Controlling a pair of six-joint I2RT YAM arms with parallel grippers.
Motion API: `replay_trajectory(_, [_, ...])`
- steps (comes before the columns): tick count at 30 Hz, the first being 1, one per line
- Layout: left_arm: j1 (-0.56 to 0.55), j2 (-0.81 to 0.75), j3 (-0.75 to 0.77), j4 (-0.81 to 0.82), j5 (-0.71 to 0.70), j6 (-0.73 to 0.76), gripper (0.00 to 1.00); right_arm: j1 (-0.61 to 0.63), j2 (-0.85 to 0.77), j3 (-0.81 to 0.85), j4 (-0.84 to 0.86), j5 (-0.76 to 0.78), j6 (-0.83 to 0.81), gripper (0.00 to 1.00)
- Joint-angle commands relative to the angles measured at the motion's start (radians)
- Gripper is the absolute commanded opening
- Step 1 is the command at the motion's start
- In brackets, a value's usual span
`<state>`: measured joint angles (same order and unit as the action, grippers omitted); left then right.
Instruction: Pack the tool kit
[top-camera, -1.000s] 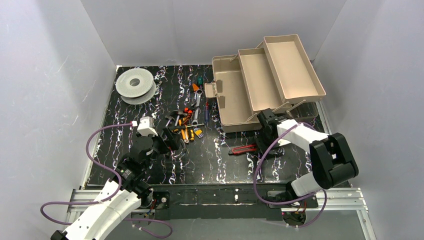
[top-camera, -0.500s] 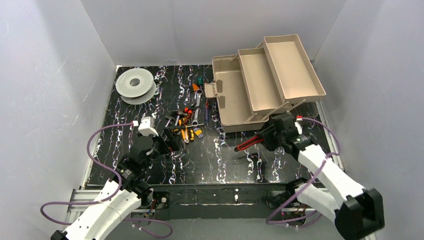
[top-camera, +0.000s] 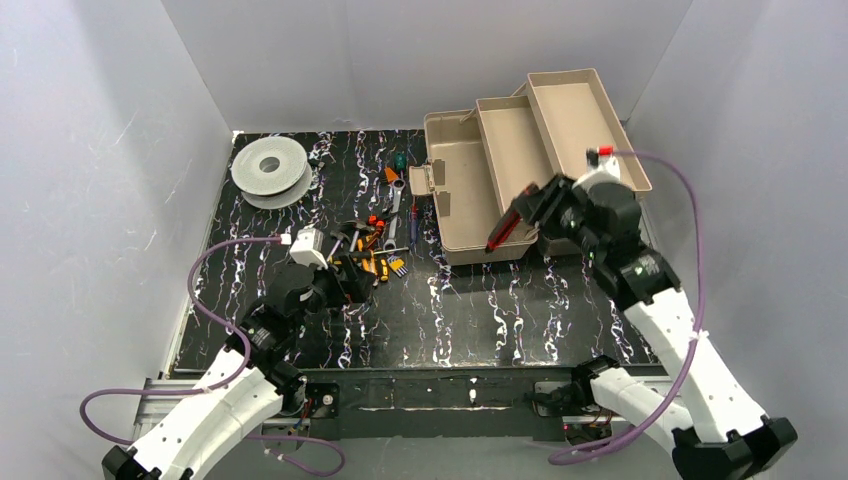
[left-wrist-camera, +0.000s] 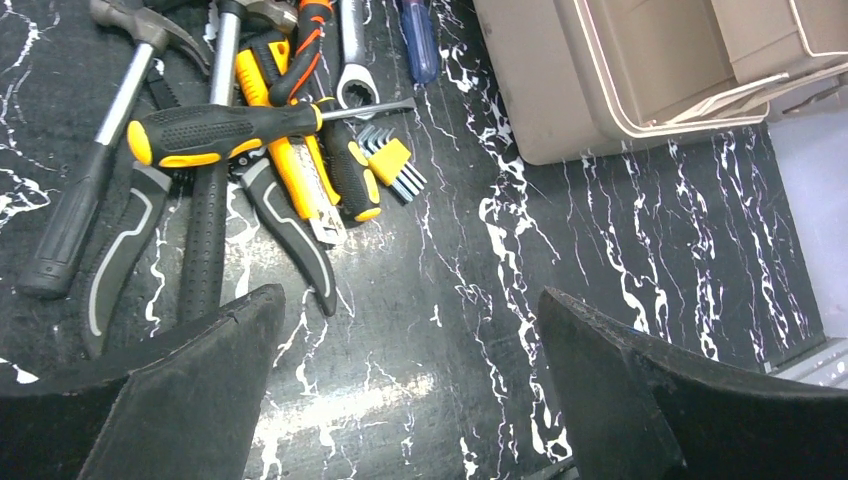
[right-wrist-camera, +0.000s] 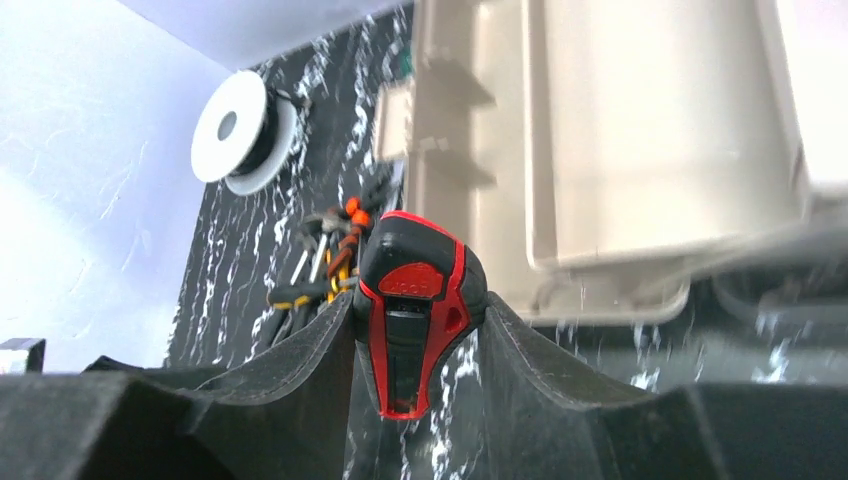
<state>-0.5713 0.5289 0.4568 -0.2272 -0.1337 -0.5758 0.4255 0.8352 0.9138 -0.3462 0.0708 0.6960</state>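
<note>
Toolbox (top-camera: 462, 205) is sitting open at the far right of the black marbled surface (top-camera: 470, 320), its two tan trays (top-camera: 585, 130) stepping up and out to the right of the base compartment. Right hand (top-camera: 527, 210) is hanging in the air over the toolbox's near wall, clamping a red-and-black tool (right-wrist-camera: 418, 300) between its fingers. The tool's free end is pointing down and left, over the near edge of the base compartment; whether it is touching the wall cannot be told. Left hand (left-wrist-camera: 410, 390) is hovering low over the surface, well to the left of the toolbox, fingers (left-wrist-camera: 190, 380) standing wide apart and gripping nothing. Loose tools are lying in a heap (top-camera: 368, 250) just left of the toolbox: black-and-yellow screwdriver (left-wrist-camera: 225, 130) crossing a yellow-handled knife (left-wrist-camera: 300, 185), hex keys (left-wrist-camera: 392, 162), hammer (left-wrist-camera: 95, 190), silver wrench (left-wrist-camera: 352, 60), and blue-handled screwdriver (left-wrist-camera: 420, 45) nearest the toolbox wall. Grey-white spool (top-camera: 268, 168) is resting far to the left of the toolbox.
</note>
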Motion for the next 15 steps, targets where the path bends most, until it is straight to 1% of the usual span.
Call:
replay_trajectory(1, [0.002, 0.033, 0.056, 0.024, 0.06, 0.03, 0.98, -0.005, 0.161, 0.325, -0.082, -0.004, -0.349, 0.01])
replay_trajectory(4, [0.001, 0.034, 0.066, 0.025, 0.087, 0.038, 0.98, -0.005, 0.32, 0.537, -0.233, 0.112, -0.476, 0.01])
replay_trajectory(7, [0.001, 0.033, 0.067, 0.024, 0.089, 0.029, 0.98, -0.008, 0.437, 0.687, -0.285, 0.181, -0.567, 0.01])
replay_trajectory(11, [0.001, 0.062, 0.088, 0.013, 0.106, 0.027, 0.98, -0.025, 0.559, 0.85, -0.336, 0.213, -0.662, 0.01])
replay_trajectory(15, [0.001, 0.095, 0.099, 0.013, 0.112, 0.011, 0.98, -0.047, 0.682, 0.993, -0.422, 0.19, -0.724, 0.01])
